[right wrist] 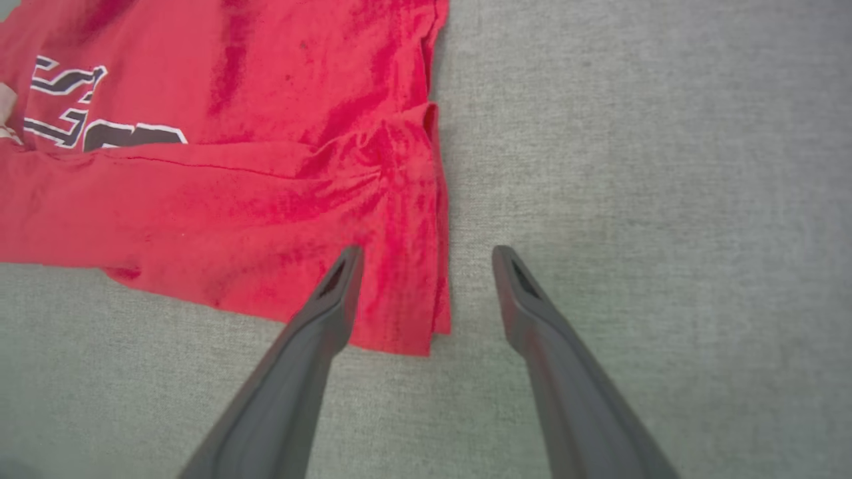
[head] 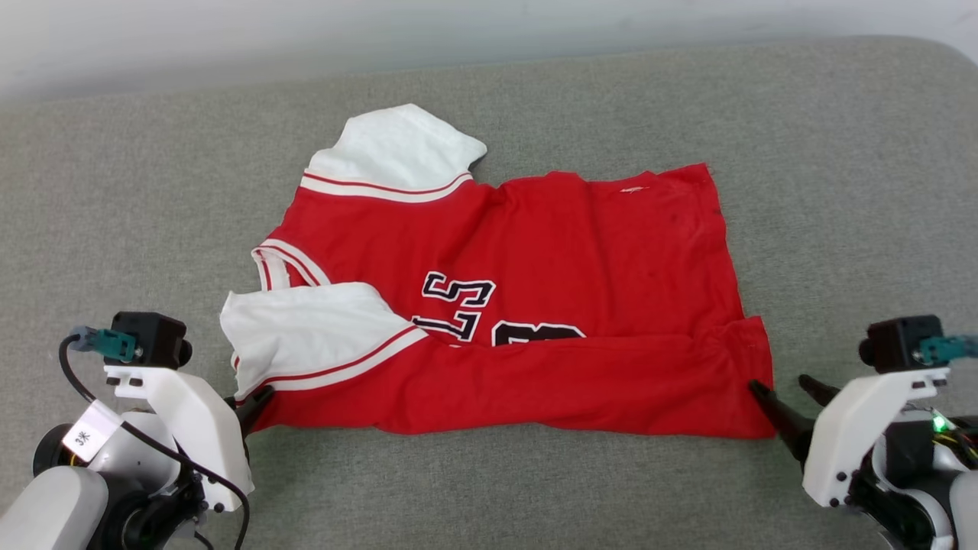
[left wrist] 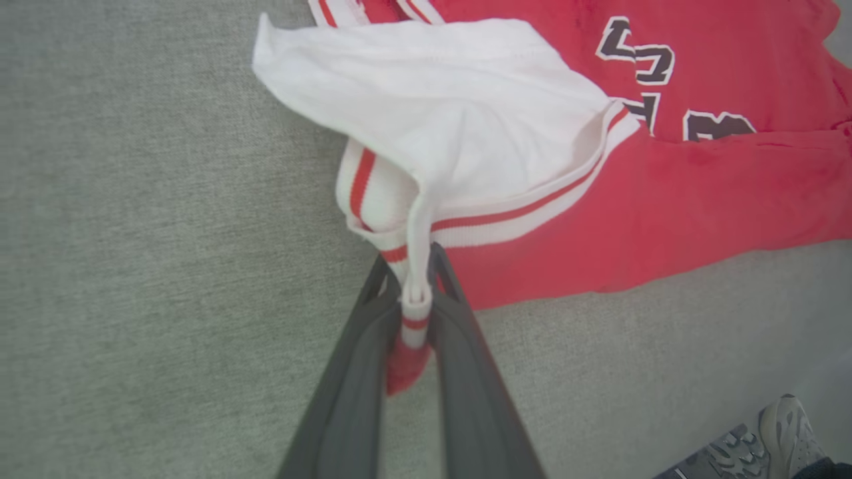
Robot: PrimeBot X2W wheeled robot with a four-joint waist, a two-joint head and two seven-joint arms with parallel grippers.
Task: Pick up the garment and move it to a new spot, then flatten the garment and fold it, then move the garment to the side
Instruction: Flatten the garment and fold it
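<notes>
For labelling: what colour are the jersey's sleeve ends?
White sleeve, red-and-white striped edge; clearest in left wrist view.

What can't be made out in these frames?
- Number on the shirt: head view, a folded-over red flap covers its lower part; same in right wrist view.
- Right gripper, open at the shirt's corner: right wrist view doesn't settle whether its finger touches the cloth.
- Shoe: left wrist view, cut off by the bottom-right corner.
- Left gripper, shut on the sleeve: head view, mostly behind its white mount.
</notes>
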